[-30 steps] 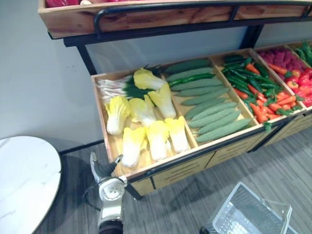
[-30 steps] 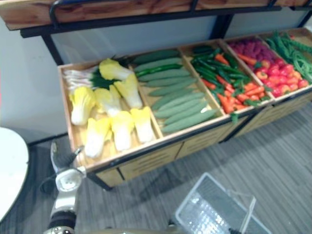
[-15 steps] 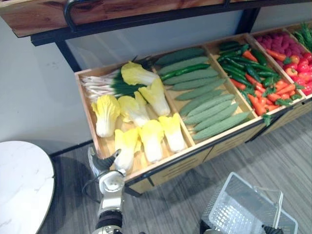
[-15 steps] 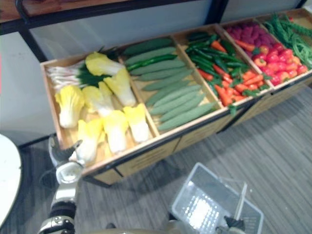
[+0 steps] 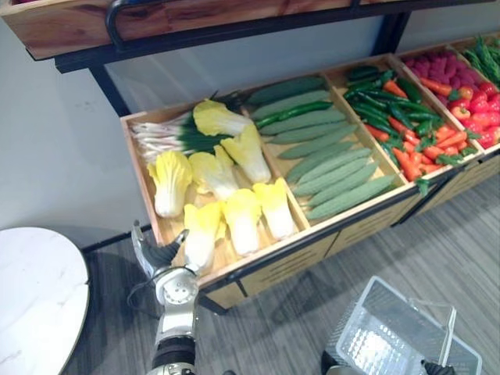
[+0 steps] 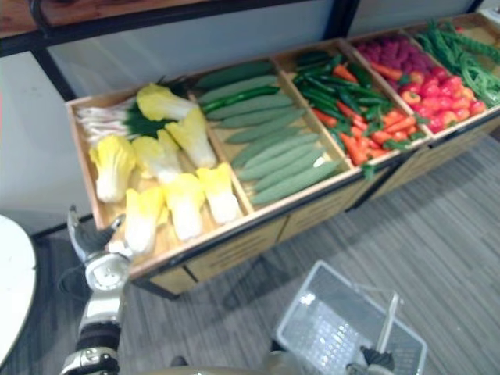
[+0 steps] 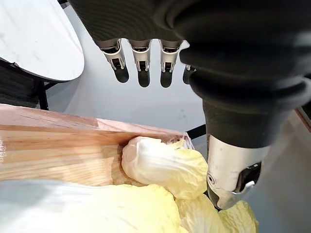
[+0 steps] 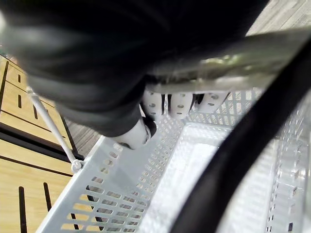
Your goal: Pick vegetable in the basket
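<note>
Yellow-white cabbages (image 5: 205, 230) lie in the left wooden crate (image 5: 137, 181) of the produce stand. My left hand (image 5: 159, 255) is open at the crate's front left corner, just short of the nearest cabbage (image 7: 165, 162). In the left wrist view its fingers (image 7: 141, 60) are straight and its thumb (image 7: 233, 174) is held apart, with nothing between them. An empty white perforated basket (image 5: 391, 336) hangs low at the right. My right hand (image 6: 375, 361) is shut on the basket's metal handle (image 8: 233, 63).
Beyond the cabbages, green cucumbers (image 5: 328, 168) fill one crate and green peppers with carrots (image 5: 406, 133) another. Red vegetables (image 5: 469, 94) lie at the far right. A wooden upper shelf (image 5: 156, 16) overhangs the stand. A round white table (image 5: 39, 297) stands at the left.
The camera has shifted, so the stand sits differently in view. My left hand has crept a little closer to the crate's front left corner. The basket still hangs from my right hand.
</note>
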